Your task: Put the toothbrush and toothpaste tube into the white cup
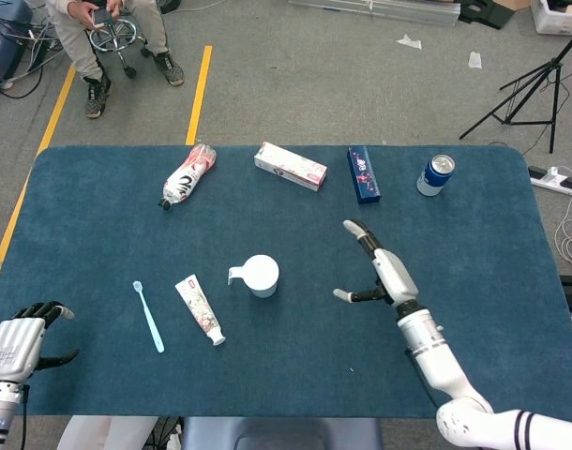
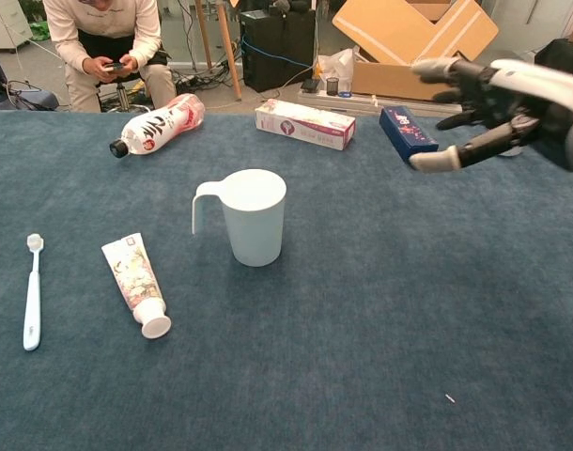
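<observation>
The white cup stands upright mid-table, handle to the left. Left of it lies the toothpaste tube, white cap toward the table's front edge. Further left lies the light-blue toothbrush, bristles at its far end. My right hand hovers open to the right of the cup, fingers spread, holding nothing. My left hand shows only in the head view, at the front left corner, left of the toothbrush, fingers loosely curled and empty.
Along the far edge lie a plastic bottle, a white toothpaste box, a dark blue box and a blue can. A seated person is beyond the table; a tripod at far right.
</observation>
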You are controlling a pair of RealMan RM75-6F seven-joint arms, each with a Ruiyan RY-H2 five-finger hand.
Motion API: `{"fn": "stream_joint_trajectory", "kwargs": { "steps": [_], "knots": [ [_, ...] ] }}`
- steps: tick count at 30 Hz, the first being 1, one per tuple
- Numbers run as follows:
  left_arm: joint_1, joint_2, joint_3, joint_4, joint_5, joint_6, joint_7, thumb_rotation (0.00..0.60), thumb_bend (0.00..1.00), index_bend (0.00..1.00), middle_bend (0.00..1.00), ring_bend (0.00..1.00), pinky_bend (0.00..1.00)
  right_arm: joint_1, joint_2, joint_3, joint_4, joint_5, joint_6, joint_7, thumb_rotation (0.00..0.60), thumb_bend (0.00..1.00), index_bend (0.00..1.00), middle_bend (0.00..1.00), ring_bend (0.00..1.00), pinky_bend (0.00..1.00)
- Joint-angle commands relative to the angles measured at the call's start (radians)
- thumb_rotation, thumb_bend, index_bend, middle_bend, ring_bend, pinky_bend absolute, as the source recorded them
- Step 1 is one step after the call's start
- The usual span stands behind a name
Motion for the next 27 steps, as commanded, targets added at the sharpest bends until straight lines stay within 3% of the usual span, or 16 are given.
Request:
{"fn": "stream_joint_trajectory", "kwargs": {
  "steps": [1, 5, 11, 19, 27],
  "knots": [
    [-0.002, -0.004, 0.001, 0.001, 0.003, -0.001, 0.0, 0.6, 0.01, 0.39, 0.33, 0.28, 0.32, -0.086, 0.167, -0.057, -0.105, -0.063, 0.093, -0.115, 0.6, 0.0, 0.0, 0.0, 0.0, 0.15],
    [-0.001, -0.005, 0.007, 0.0, 0.018, -0.003, -0.025, 0.6, 0.01, 0.39, 0.33, 0.28, 0.32, -0.126, 0.284, -0.107, -0.131, -0.094, 0.121, -0.226, 0.6, 0.0, 0.0, 0.0, 0.0, 0.15],
    [-0.01, 0.042, 0.028, -0.033, 0.035, -0.039, -0.067, 0.6, 0.01, 0.39, 0.33, 0.28, 0.32, -0.198, 0.385, -0.185, -0.131, -0.136, 0.19, -0.379, 0.6, 0.0, 0.0, 0.0, 0.0, 0.15],
    [-0.064, 0.074, 0.02, -0.069, 0.097, -0.071, -0.016, 0.6, 0.01, 0.37, 0.24, 0.21, 0.32, -0.298, 0.377, -0.243, -0.088, -0.191, 0.325, -0.433, 0.6, 0.0, 0.0, 0.0, 0.0, 0.15],
    [-0.126, 0.02, 0.0, -0.048, 0.085, -0.139, 0.052, 0.6, 0.01, 0.37, 0.15, 0.12, 0.24, -0.342, 0.394, -0.269, -0.068, -0.281, 0.395, -0.423, 0.6, 0.0, 0.0, 0.0, 0.0, 0.15]
  ]
}}
